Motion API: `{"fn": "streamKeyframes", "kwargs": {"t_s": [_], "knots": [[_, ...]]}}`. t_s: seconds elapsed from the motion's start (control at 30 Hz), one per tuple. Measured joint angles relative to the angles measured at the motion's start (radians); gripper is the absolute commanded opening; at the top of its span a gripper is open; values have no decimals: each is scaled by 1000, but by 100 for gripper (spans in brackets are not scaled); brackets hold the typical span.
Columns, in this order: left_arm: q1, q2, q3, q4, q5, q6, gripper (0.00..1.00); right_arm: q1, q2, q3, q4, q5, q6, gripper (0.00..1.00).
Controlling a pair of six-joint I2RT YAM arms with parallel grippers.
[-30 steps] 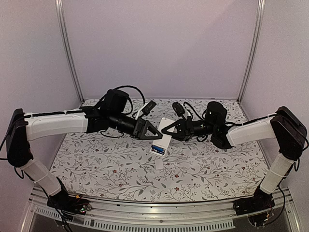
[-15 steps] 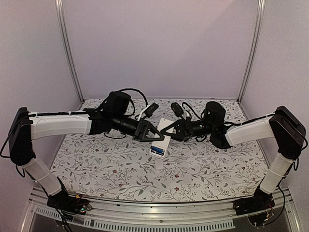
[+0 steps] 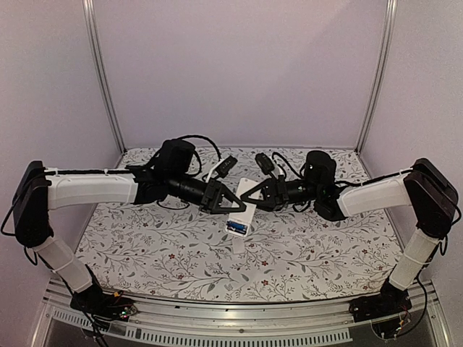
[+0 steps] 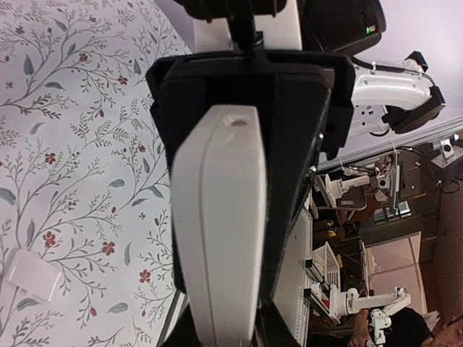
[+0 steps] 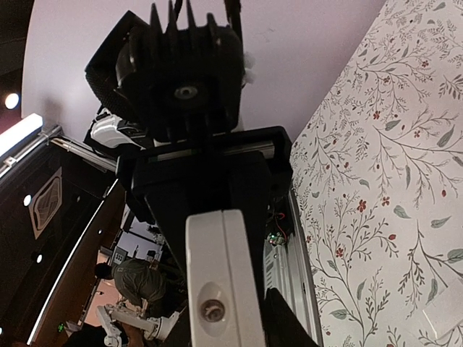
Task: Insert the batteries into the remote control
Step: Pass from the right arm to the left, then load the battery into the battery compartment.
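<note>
Remote held over desk centre, left pincer clamped on it, right pincer opening. Blue battery visible in bay. Likely light, stiff, slick plastic; grip long edges.

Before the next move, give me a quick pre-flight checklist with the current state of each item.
1. Left gripper clamped on the remote control: ok, its wrist view shows the white body between the fingers.
2. Right gripper on the opposite side: opening.
3. Blue battery in the open compartment: ok, visible from above.
4. Blackish battery seated: cannot tell, too small and dark in the top view.
5. Cover piece lying on the table, apart from the remote control and both grippers: ok.
</note>
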Motion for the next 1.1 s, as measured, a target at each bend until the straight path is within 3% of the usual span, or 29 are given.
{"fn": "streamKeyframes", "kwargs": {"t_s": [0.3,0.4,0.47,0.5,0.73,1.1], "knots": [[6,4,-41,40,-1,-30,0,-42,-4,1,-96,45,6,56],[12,4,-50,69,0,-50,0,-52,-24,1,-157,59,-24,74],[20,4,-56,92,0,-67,0,-61,-47,0,-210,74,-53,96],[25,4,-60,105,0,-79,0,-66,-59,0,-236,80,-66,99],[50,4,-85,189,-14,-135,0,-60,-137,-18,-341,97,-146,99],[64,4,-108,271,-67,-200,0,56,-150,5,-528,165,-251,99]]}}
